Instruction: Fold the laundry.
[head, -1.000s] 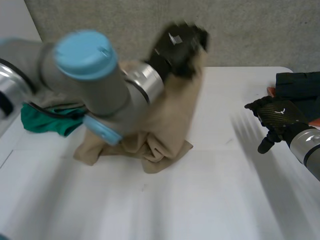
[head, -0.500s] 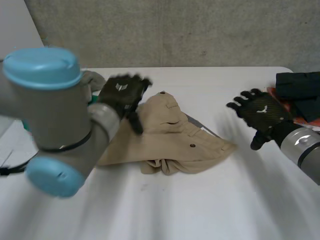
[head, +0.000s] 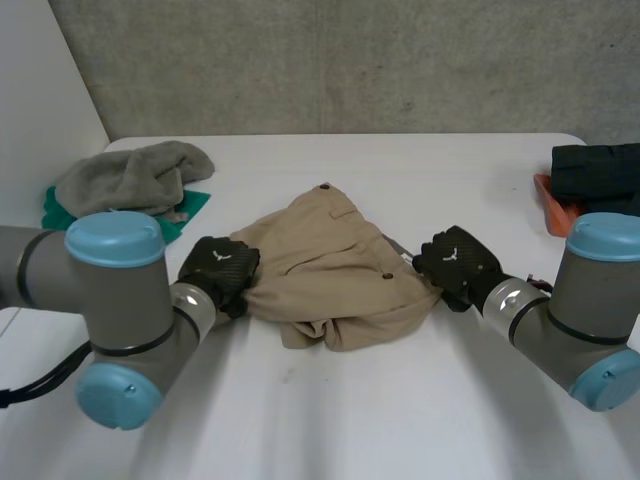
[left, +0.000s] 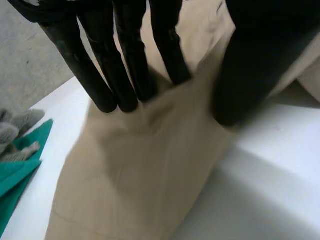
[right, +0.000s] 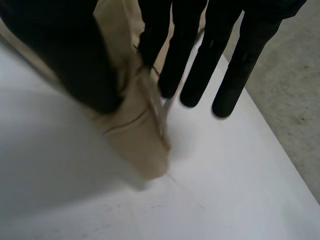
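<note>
Laundry on the white tabletop (head: 400, 420), as seen from the head and from both wrists. We find the tan garment (head: 335, 270) lying crumpled near the middle of the tabletop, two small dark buttons showing on its upper side, with one hand at each end of it. The left hand (head: 218, 270) sits at the garment's left edge. In the left wrist view we see its straight fingers (left: 127, 55) set down on the tan fabric and its thumb (left: 250, 60) opposite them, with a raised ridge of cloth nipped between the two. The right hand (head: 455, 262) sits at the garment's right corner. In the right wrist view we see that corner running down between the thumb (right: 75, 60) and the straight fingers (right: 185, 50), the nearest finger closing it against the thumb while the other fingers reach past the cloth toward the bare tabletop. Both arms lie low over the near side of the tabletop. Behind the left hand we note a grey cloth (head: 130, 175) heaped partly over a green cloth (head: 192, 203), well apart from the garment. At the far right edge a folded black cloth (head: 600, 170) rests on an orange object (head: 550, 208).
</note>
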